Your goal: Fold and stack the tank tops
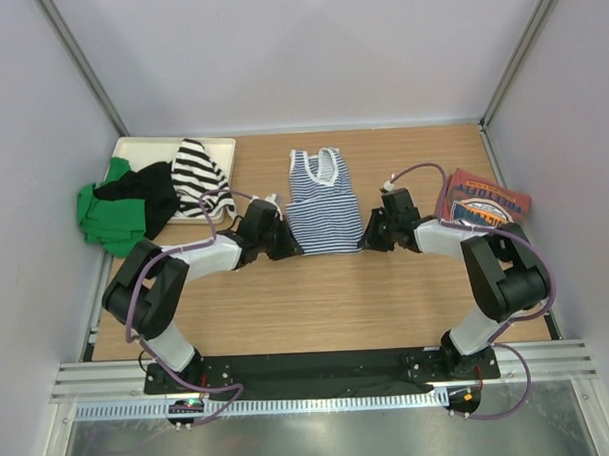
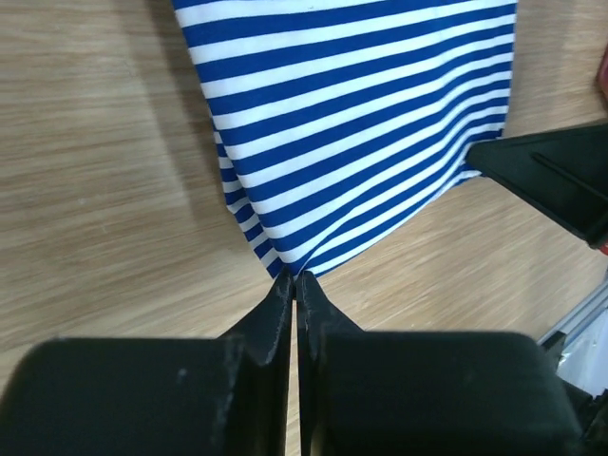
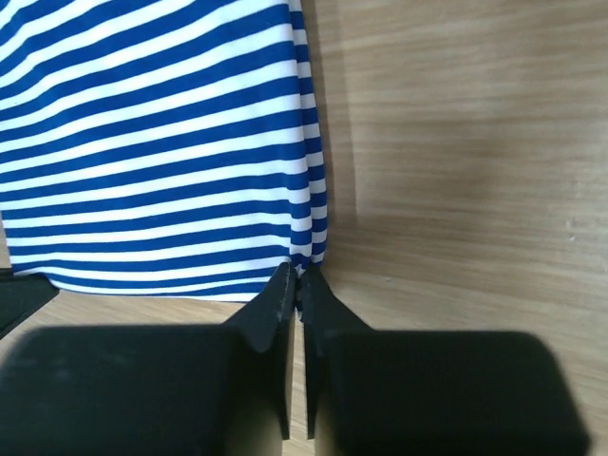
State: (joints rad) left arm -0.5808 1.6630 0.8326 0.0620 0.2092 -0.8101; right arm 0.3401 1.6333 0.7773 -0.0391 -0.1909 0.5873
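Note:
A blue-and-white striped tank top point(image 1: 322, 202) lies flat in the middle of the table, straps at the far end. My left gripper point(image 1: 290, 249) is shut on its near left corner point(image 2: 293, 266). My right gripper point(image 1: 366, 242) is shut on its near right corner point(image 3: 306, 258). In each wrist view the striped cloth point(image 2: 351, 123) point(image 3: 152, 142) is pinched between the black fingertips. A folded brick-red tank top point(image 1: 484, 200) with a printed logo lies at the right edge of the table.
A white tray point(image 1: 132, 146) at the back left holds a pile: a black-and-white striped top point(image 1: 197, 172), a black one point(image 1: 143, 194) and a green one point(image 1: 109, 220) spilling over the tray's edge. Walls enclose the table on three sides.

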